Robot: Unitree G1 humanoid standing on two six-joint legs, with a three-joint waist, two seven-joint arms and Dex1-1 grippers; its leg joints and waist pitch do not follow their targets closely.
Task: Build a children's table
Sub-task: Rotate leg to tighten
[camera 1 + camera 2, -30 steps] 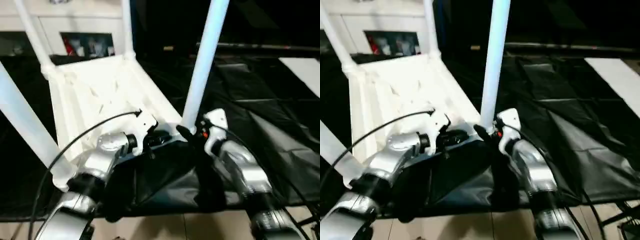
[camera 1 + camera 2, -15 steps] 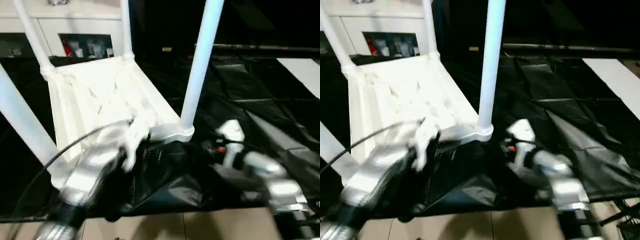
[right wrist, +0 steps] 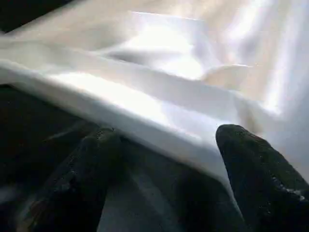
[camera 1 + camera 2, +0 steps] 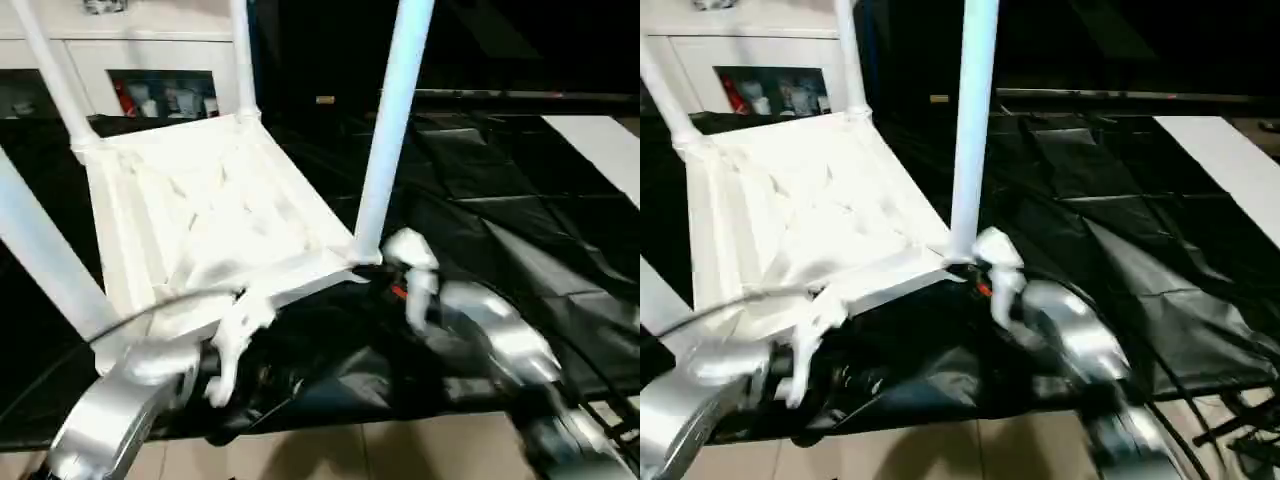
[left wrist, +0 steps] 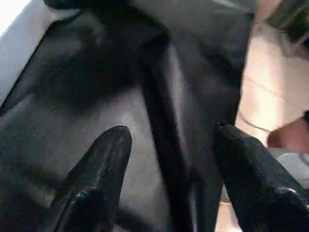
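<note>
The white tabletop [image 4: 200, 210] lies upside down on a black sheet, ribbed underside up. Legs stand in its corner sockets: far left [image 4: 50, 80], far right [image 4: 240, 60], near right [image 4: 390, 130] and near left [image 4: 40, 250]. My right forearm [image 4: 490, 330] reaches to the corner by the near right leg. In the right wrist view my right gripper [image 3: 166, 133] is open, with the tabletop's white rim [image 3: 145, 106] just beyond its fingertips. My left forearm [image 4: 120, 400] lies low at the front left. My left gripper [image 5: 169, 133] is open over the black sheet, holding nothing.
The black sheet [image 4: 500, 200] covers the work table, wrinkled and bunched near the front. A white cabinet with glass doors [image 4: 150, 60] stands behind the table. A white panel [image 4: 600, 140] lies at the far right. Tan floor tiles [image 4: 400, 450] run along the front edge.
My left arm has pulled back from the tabletop's near edge to the front left. My right arm swung out to the right, then came back to the near right corner.
</note>
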